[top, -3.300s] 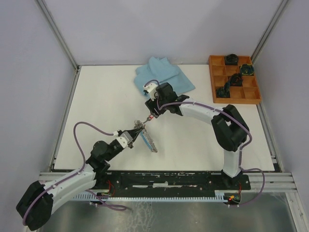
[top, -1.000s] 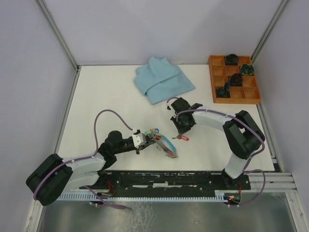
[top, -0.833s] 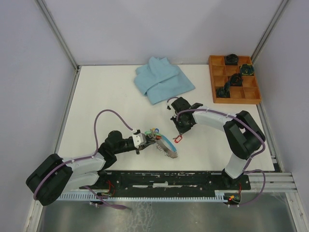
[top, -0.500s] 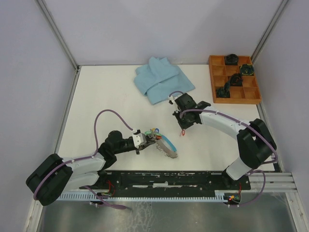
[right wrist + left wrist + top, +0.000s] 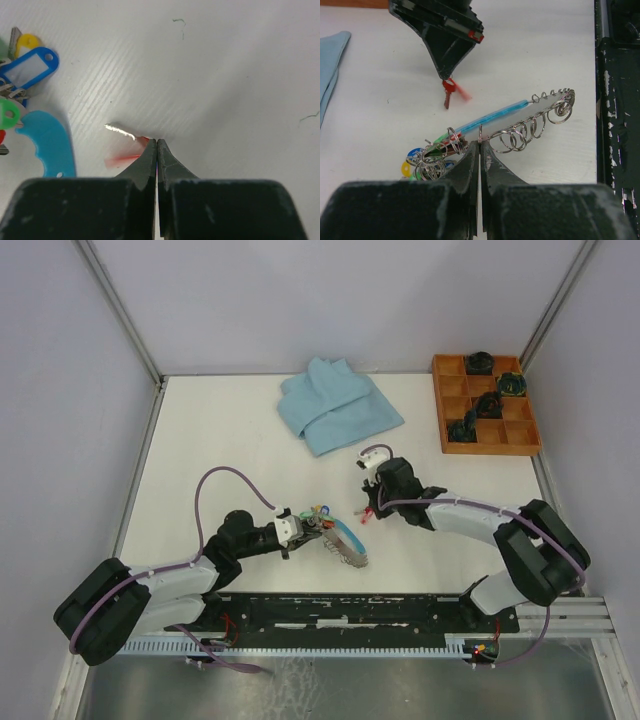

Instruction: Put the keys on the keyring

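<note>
Your right gripper (image 5: 447, 75) has closed on the red-tagged key (image 5: 448, 94), one o'clock of the keyring (image 5: 492, 116) pinched by your left gripper (image 5: 480, 146). Dangling from that thin pinch, the key could swing loose.

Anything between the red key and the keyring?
Nothing visible. The right gripper holds the red key; only bare table lies between it and the keyring pinched in the left gripper. The other keys on the ring bunch beside the left gripper, out of the gap.
</note>
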You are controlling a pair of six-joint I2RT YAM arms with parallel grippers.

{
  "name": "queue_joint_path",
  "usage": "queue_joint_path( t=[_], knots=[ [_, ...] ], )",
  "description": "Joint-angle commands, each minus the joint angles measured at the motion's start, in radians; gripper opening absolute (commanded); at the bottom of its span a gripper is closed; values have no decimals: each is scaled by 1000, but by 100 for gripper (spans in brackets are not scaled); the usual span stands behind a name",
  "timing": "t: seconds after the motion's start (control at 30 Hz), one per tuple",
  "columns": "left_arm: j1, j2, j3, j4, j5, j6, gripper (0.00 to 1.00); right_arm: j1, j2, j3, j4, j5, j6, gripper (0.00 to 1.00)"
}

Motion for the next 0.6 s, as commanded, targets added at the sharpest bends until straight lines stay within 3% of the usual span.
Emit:
queue_joint_path(
  t=[0.0,0.1,0.27,0.57],
  knots=[
    [-3,-14,29,77,-15,-11,3,-5,-7,-148,405,-26,16,2],
    [-2,-16,26,82,-17,-13,3,-5,36,-232,583,-27,20,3],
    [-3,-23,22,85,-22,-12,3,-5,48,-247,554,-49,43,15],
    [-3,-20,24,85,-22,-14,3,-5,-54,49,-130,-9,21,44]
  ],
)
